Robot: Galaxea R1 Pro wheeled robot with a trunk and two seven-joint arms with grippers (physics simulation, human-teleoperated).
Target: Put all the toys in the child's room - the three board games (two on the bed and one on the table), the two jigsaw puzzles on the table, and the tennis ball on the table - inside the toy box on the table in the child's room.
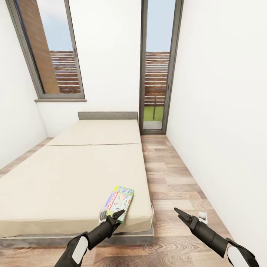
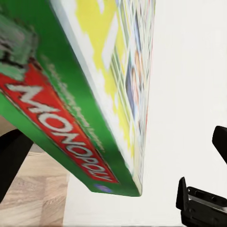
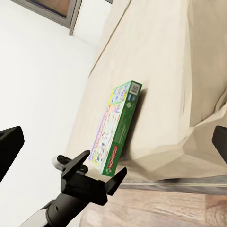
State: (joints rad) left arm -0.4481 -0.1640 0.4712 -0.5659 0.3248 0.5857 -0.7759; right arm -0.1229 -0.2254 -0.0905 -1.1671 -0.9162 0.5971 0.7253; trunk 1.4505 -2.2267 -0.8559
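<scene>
Both arms reach forward from the bottom of the head view. Left gripper (image 1: 113,216) sits at the near edge of the Monopoly board game (image 1: 120,201), which lies flat on the bed (image 1: 66,174) near its foot corner, on the side by the wood-plank floor (image 1: 174,185). Its jaws look spread, one finger over the box's near end, but whether they touch it I cannot tell from here. Right gripper (image 1: 185,217) hovers over the floor, well apart from the bed, jaws parted and empty.

Seen from the left wrist, the board game (image 2: 80,104) looms very close, its green edge with the red logo between the dark fingers (image 2: 201,205), which stand wide and have not closed on it.

From the right wrist, the left gripper (image 3: 90,177) appears at the box's near short end (image 3: 116,127), jaws open, the box resting on the mattress by the edge.

To do this well, I judge the left arm should slide further so the jaws straddle the thin edge squarely, then close firmly; a shallow corner pinch risks the box pivoting or slipping.
</scene>
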